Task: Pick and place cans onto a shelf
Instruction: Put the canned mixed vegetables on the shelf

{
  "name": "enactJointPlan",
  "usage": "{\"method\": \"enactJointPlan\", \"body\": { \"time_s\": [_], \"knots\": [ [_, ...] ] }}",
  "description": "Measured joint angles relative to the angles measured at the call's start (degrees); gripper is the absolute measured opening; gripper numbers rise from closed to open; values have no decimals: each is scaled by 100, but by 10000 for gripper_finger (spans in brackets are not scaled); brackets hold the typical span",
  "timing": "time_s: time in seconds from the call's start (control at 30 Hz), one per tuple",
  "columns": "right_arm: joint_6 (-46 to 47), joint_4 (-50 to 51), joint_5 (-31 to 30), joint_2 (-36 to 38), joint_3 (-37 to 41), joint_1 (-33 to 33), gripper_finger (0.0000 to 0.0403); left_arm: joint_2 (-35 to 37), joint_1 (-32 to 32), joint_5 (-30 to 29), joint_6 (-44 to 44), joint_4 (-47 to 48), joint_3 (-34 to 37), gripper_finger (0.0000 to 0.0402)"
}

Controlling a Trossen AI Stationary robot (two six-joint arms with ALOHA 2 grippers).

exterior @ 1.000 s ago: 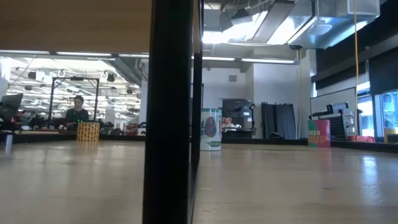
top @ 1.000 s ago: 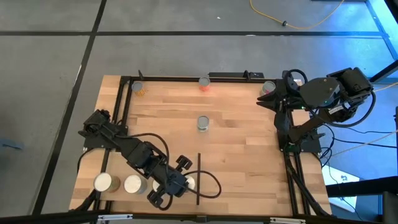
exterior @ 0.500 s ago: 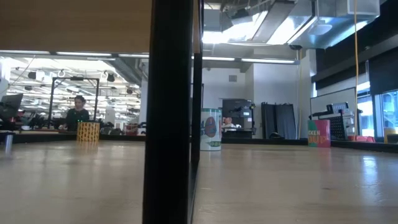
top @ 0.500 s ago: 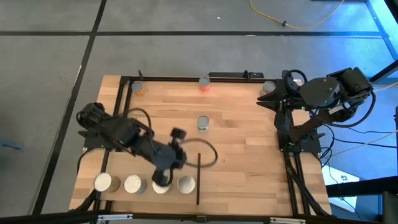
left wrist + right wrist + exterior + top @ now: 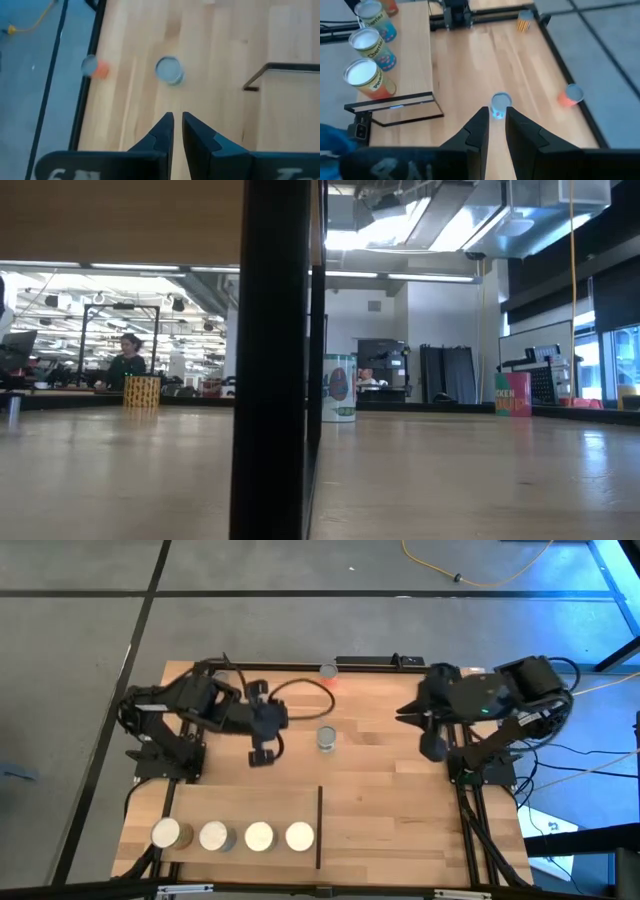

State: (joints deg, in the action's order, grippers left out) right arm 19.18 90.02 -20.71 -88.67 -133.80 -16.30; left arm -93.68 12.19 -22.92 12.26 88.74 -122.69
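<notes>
Having left the shelf [image 5: 200,805], where it was bent over the row a second ago, the left gripper [image 5: 262,753] now hangs over the open tabletop [image 5: 390,800] beside the grey can [image 5: 326,738] at mid-table — its fingers nearly together, a thin slit between them, nothing in them. The right gripper [image 5: 432,745] has swung in from the far right corner toward that same can, its fingers likewise narrowly parted and empty. Four cans [image 5: 259,836] stand upright in a row on the shelf by the near edge, long axes vertical, pale tops facing up, just left of the thin black bar [image 5: 319,828]. The grey can is upright too, apart from both grippers. An orange can [image 5: 328,671] stands against the far rail, and a yellow patterned one [image 5: 524,20] shows in the far left corner — there the left arm's links cover that corner from above.
</notes>
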Motion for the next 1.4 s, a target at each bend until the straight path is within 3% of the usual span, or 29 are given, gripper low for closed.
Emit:
{"method": "enactJointPlan", "body": {
  "time_s": [0.33, 0.5, 1.07, 1.4],
  "knots": [
    [-713, -2, 1241, -554, 4, 1177, 65, 361, -851, 1009, -692, 136, 82, 30],
    [-1394, 0, 1439, -853, 4, 1597, 65, 699, -1130, 1494, -1053, 130, 92, 28],
    [-2286, -2, 1492, -2446, 4, 2546, 65, 1498, -1644, 1493, -957, 130, 85, 28],
    [-4377, -2, 2947, -3294, 7, 2709, 54, 1520, -1659, 1491, -642, 128, 87, 28]
  ]
}}
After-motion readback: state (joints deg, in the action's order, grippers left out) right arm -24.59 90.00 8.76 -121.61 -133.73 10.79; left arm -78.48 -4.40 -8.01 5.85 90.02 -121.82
